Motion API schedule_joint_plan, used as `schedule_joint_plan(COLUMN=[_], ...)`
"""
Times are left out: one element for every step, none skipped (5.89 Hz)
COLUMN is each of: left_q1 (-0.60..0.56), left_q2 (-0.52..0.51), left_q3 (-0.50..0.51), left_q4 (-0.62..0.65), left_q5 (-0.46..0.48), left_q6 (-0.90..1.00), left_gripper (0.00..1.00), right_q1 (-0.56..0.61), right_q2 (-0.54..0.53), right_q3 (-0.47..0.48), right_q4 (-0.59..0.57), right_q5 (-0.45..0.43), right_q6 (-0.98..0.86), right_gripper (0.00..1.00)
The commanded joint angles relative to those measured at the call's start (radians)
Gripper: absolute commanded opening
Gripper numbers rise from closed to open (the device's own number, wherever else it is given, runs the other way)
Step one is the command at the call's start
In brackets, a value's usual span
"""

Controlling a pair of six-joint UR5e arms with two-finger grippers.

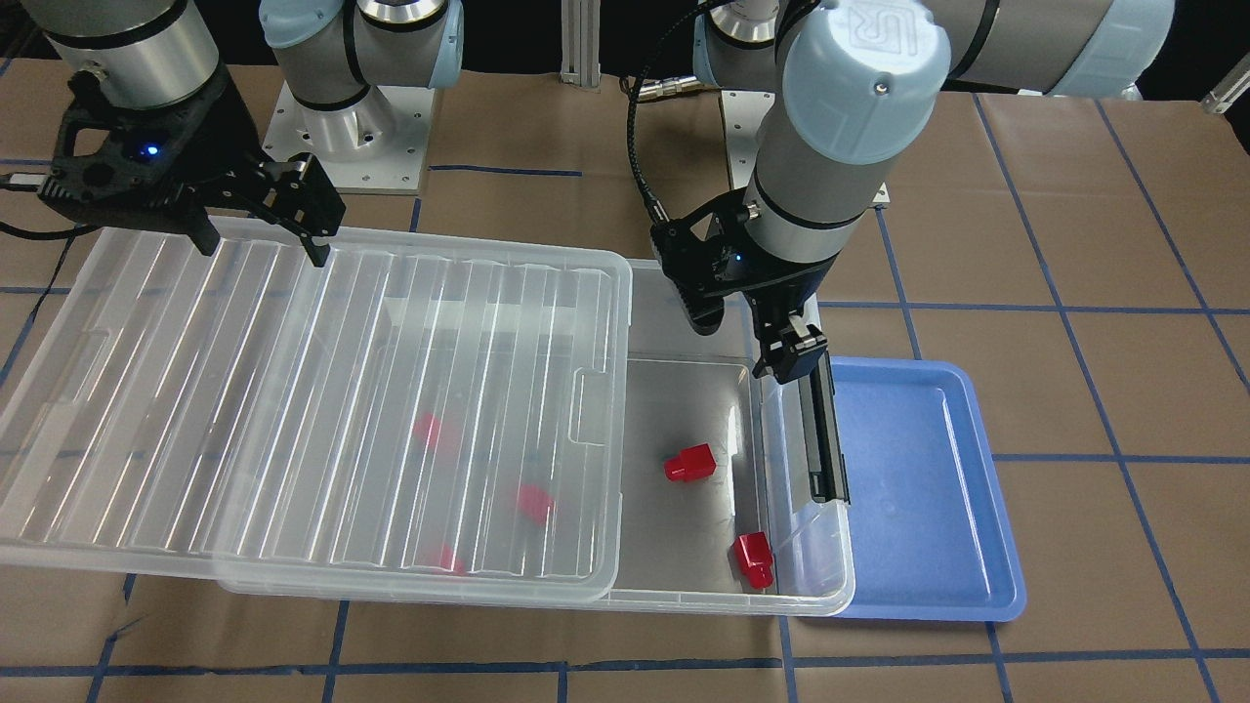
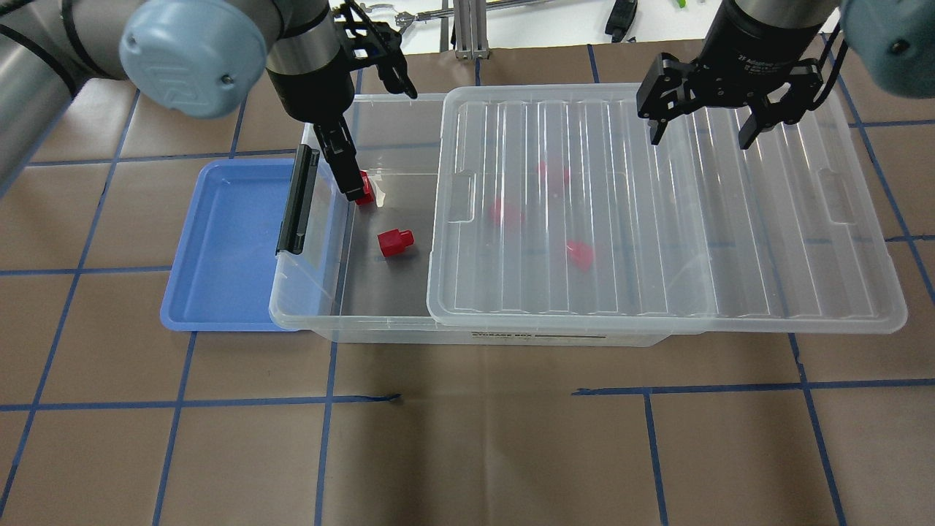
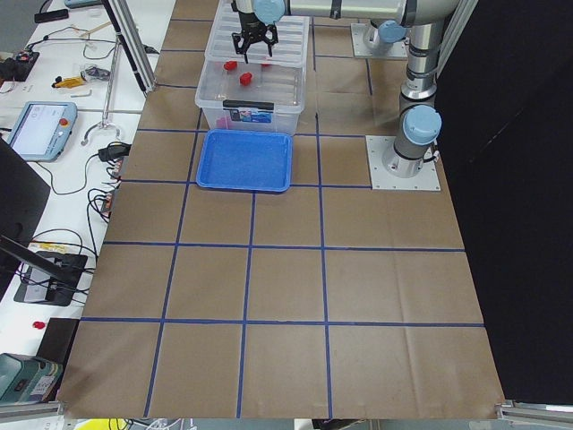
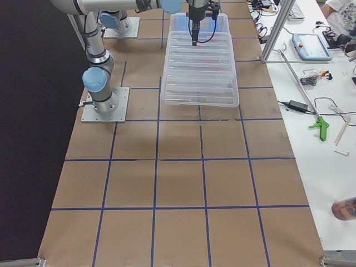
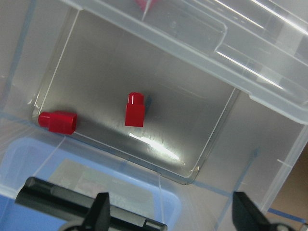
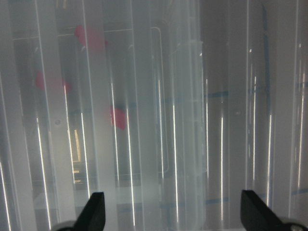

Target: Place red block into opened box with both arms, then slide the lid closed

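Jaws stand apart on both: left gripper (image 1: 747,340) empty above the box's (image 2: 307,292) uncovered end, right gripper (image 2: 701,135) over the lid (image 2: 657,219). A red block (image 2: 395,242) lies on the box floor; sliding the lid shut remains.

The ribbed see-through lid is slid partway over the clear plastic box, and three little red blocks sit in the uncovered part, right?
Not three: two red plastic blocks, one mid-floor and one by the end wall, sit in the clear plastic box's uncovered part, as the front-facing view shows. The ribbed clear lid is partway over.
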Motion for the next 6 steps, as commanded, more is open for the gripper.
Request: schedule_joint_plan(left_q1=[0.05,0.055,0.099,0.123,0.149,0.159], left_q2=[0.058,0.102,0.156,0.219,0.263,0.268], left_q3=[0.011,-0.008,-0.075,-0.13,-0.172,-0.162], left_q4=[-0.015,-0.041,-0.032,-0.011,-0.009,-0.003], left_q5=[-0.001,0.014,0.008,0.01,0.008,0.01], left_q6=[-0.299,-0.436,-0.553,-0.618,-0.615,-0.661], left_gripper=[0.91,0.93,0.96,0.97,0.98,0.98], right_q1=[-0.191,-0.299,-0.392,-0.475,-0.543,-0.586], right_q2=[0.009,0.019,0.048,0.09,0.145,0.201], right_q3=[0.008,0.014,0.027,0.034,0.037,0.041], right_q4=[-0.001,0.0,-0.003,-0.01,-0.083,-0.14], right_q5=[-0.002,-0.004,-0.005,-0.04,-0.044,-0.045], right_q6=[-0.21,-0.318,-0.395,-0.461,-0.549,-0.59], right_gripper=[1.0,1.0,1.0,1.0,1.0,1.0])
